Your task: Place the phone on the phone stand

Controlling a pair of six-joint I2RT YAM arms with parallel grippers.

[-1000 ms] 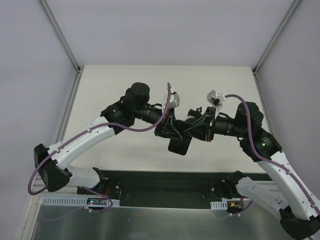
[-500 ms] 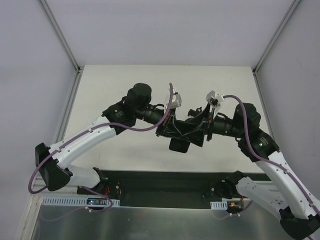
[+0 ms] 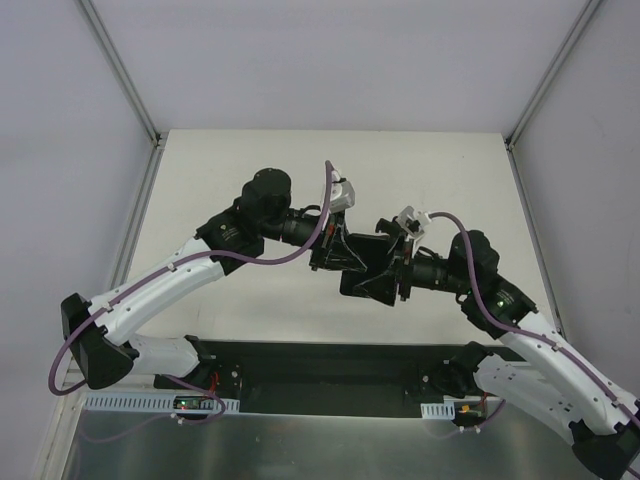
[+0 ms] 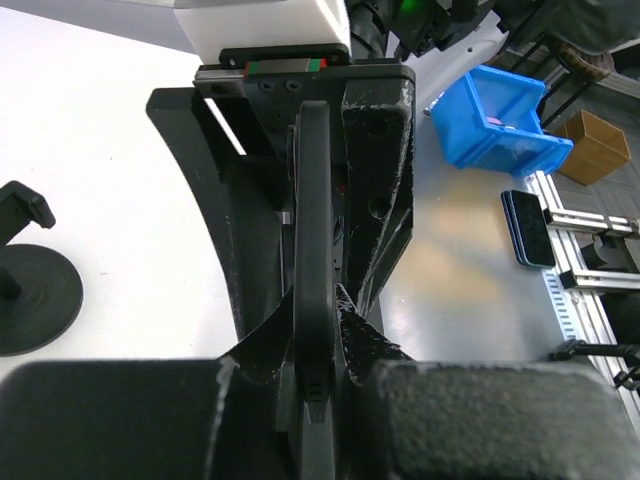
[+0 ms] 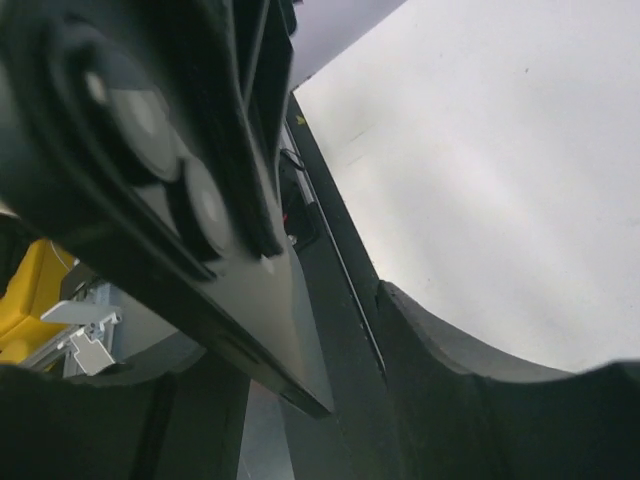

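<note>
Two pincers of mine meet over the middle of the table (image 3: 250, 170), and the phone (image 4: 312, 230) hangs in the air between them, clear of the surface. My left pincer (image 3: 338, 258) is clamped on it: in the left wrist view the slab runs edge-on straight out from between my fingers, with no gap on either side. I hold it by one end so that the other end sticks out free for the second arm.

My right pincer (image 3: 392, 272) reaches in from the opposite side and straddles that free end. Its jaws look apart. In the right wrist view the phone's back, with its round lenses, lies close to one finger, while a gap shows between the slab and the other finger (image 5: 470, 370). I judge this a handover not yet completed, with the weight on the left.

The phone stand (image 4: 28, 290) sits upright on its round base at the edge of my left wrist view, well apart from the phone. From above I cannot pick it out under the arms.

Next, I reckon, the right must close firmly before the left lets go. A loose pinch on so glossy a slab could let it slip.
</note>
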